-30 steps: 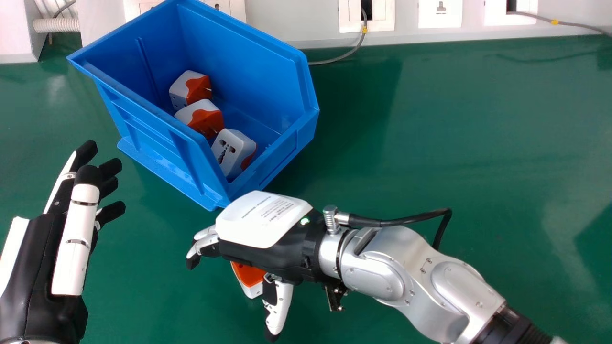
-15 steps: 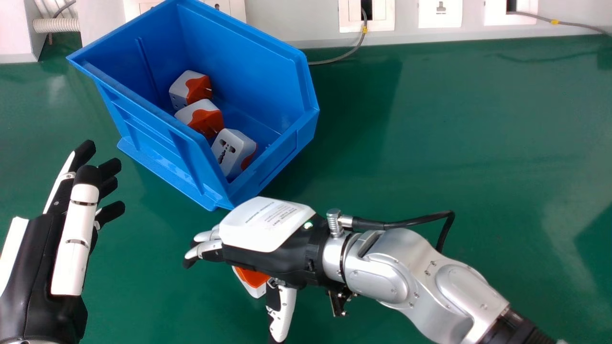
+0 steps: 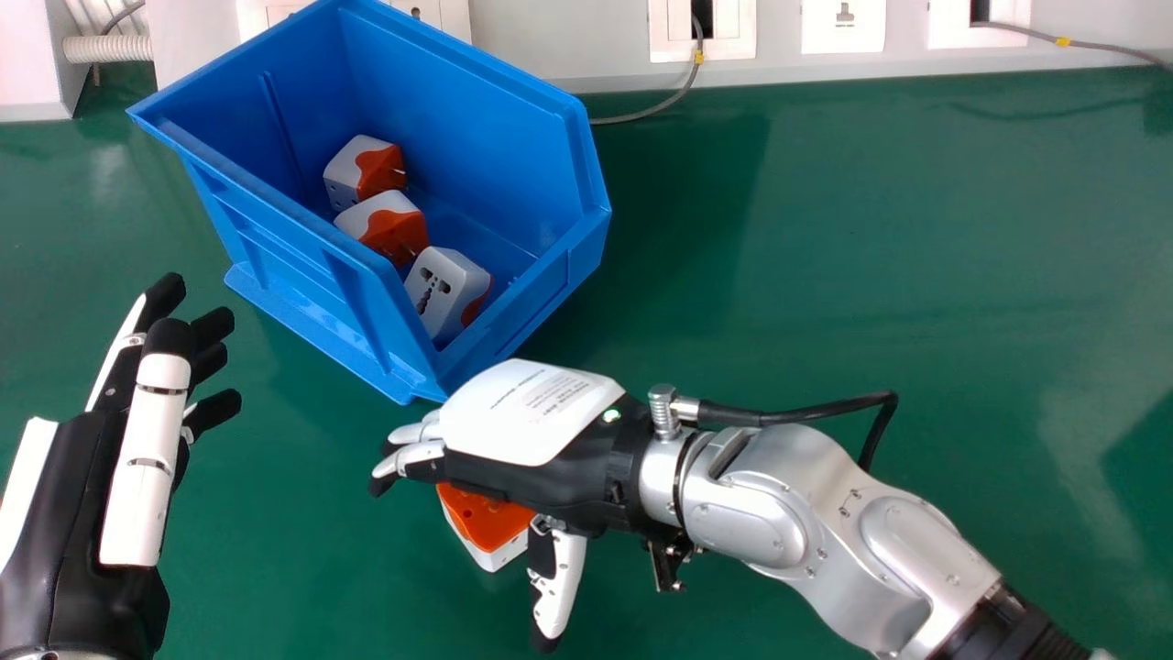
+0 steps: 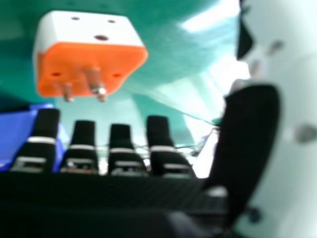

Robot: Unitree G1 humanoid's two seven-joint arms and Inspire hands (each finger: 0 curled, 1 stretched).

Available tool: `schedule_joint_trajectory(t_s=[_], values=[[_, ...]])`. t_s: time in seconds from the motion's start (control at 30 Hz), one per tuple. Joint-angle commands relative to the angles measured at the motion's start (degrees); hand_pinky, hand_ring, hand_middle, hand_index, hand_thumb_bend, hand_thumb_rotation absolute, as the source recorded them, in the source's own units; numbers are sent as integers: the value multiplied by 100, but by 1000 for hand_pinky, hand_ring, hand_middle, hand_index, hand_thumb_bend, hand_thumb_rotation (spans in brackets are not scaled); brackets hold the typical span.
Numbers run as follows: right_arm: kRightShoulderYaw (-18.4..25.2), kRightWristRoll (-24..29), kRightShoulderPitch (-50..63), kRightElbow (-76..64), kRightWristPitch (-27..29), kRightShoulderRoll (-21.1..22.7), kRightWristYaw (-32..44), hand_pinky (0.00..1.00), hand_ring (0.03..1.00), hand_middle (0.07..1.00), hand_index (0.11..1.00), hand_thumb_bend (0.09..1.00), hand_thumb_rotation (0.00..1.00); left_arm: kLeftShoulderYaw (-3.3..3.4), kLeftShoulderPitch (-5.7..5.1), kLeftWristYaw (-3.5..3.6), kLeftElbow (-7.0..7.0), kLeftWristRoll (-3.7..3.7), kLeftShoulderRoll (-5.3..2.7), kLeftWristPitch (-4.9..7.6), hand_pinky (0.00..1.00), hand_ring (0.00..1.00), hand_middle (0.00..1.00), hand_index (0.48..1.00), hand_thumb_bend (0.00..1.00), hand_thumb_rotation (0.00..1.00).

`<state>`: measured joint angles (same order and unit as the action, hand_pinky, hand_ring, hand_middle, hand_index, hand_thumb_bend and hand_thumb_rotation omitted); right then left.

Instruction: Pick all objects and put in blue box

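My right hand [image 3: 541, 467], open, hovers palm-down over an orange and white plug adapter [image 3: 486, 524] on the green table, hiding part of it. In the right hand view the adapter [image 4: 89, 64] lies beyond the straight fingers of my right hand [image 4: 121, 148], its metal pins toward the hand, with space between them. The blue box [image 3: 527, 325] stands behind that hand and holds a white and orange adapter [image 3: 365, 171], a second adapter [image 3: 385, 225] and a third adapter [image 3: 447, 291]. At the left edge my left hand [image 3: 142, 440] rests open and holds nothing.
The blue box's near corner is close behind my right hand. A white wall panel with sockets [image 3: 843, 26] runs along the table's back edge, and a grey cable [image 3: 655, 110] hangs from it down behind the box. The green table [image 3: 871, 229] extends to the right.
My right hand first came slightly nearer the robot, then moved right and a little back toward the box. More of the adapter's orange face shows beneath it. My left hand is nearly unmoved.
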<state>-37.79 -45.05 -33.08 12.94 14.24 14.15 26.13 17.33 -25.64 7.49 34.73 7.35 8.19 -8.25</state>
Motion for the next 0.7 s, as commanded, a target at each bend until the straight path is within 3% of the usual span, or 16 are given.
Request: schedule_joint_trajectory(t_s=[0.0,0.23,0.53,0.67], values=[[110,58,-103,-149,102,-7,-162,833,916,926,845,888,47,67,17,15,110,15,84,8,850,911,898,949,478,1000],[-1,-149,-179,211,203,-32,-476,822,908,918,838,889,44,70,23,22,102,17,105,12,850,910,898,949,473,1000],[-73,-365,-230,567,48,-240,-617,803,898,907,824,880,43,100,-13,11,157,72,86,-4,849,908,897,949,461,1000],[-57,-417,-207,446,17,-222,-635,806,891,901,818,879,48,80,6,-11,145,47,75,-20,850,908,898,949,466,1000]])
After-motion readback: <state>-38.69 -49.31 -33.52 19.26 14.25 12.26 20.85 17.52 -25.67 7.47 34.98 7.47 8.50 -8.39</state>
